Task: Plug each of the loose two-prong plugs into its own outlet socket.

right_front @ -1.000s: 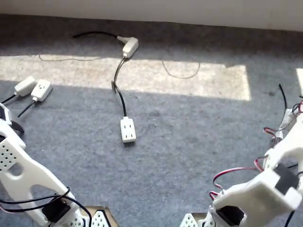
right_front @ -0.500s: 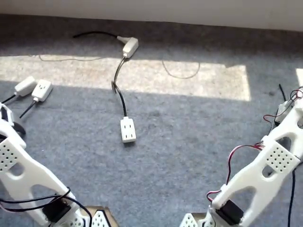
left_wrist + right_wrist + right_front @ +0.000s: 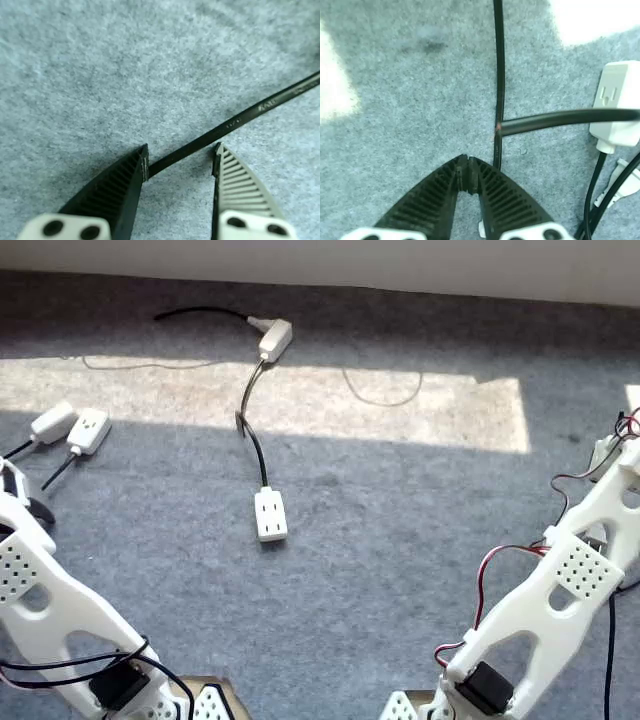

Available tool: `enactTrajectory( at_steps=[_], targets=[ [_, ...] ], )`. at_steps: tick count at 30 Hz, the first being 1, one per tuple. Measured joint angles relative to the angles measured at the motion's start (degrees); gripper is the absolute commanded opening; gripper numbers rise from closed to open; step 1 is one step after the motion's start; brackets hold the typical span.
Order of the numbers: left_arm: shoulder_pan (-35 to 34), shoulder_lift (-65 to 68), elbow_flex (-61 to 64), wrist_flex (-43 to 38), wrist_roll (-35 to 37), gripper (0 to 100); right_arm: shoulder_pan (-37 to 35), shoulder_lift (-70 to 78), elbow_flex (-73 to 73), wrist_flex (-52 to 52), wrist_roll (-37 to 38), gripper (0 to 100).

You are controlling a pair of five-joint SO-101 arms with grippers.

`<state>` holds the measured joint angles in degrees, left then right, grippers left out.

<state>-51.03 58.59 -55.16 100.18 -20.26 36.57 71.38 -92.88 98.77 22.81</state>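
Note:
A white outlet socket (image 3: 269, 515) lies mid-carpet, its black cord (image 3: 256, 445) running back to a white plug block (image 3: 273, 338). At the far left lie two more white outlet sockets (image 3: 88, 430), side by side. My left gripper (image 3: 181, 157) is open low over the carpet, with a black cord (image 3: 240, 117) lying across the gap between its fingertips. My right gripper (image 3: 468, 174) is shut on nothing, beside another black cord (image 3: 499, 75). Just past it lie a white outlet socket (image 3: 617, 105) and a small white plug (image 3: 622, 175).
Grey carpet with a bright sunlit band (image 3: 400, 405) across the back. A thin loose wire (image 3: 380, 395) lies in that band. The left arm (image 3: 40, 600) stands at the near left, the right arm (image 3: 560, 585) at the near right, stretched toward the right edge.
The right arm has unfolded and reached forward along the right edge. The left arm and the sockets on the carpet have not moved.

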Motion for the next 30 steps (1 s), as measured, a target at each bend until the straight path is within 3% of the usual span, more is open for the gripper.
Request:
enactTrajectory(
  at_steps=[7,14,22,30],
  targets=[
    [0.0,0.0,0.0,0.0,0.0,23,-0.7,0.0,0.0,0.0,1.6,3.2],
    [1.2,0.0,0.0,0.0,0.0,23,-0.8,0.0,0.0,0.0,4.3,24.4],
    [4.8,0.0,0.1,0.1,3.3,23,1.1,-0.1,0.8,0.1,4.3,24.7],
    [5.8,0.0,0.2,0.2,3.8,23,2.2,-0.2,14.2,0.1,4.4,24.7]
  ],
)
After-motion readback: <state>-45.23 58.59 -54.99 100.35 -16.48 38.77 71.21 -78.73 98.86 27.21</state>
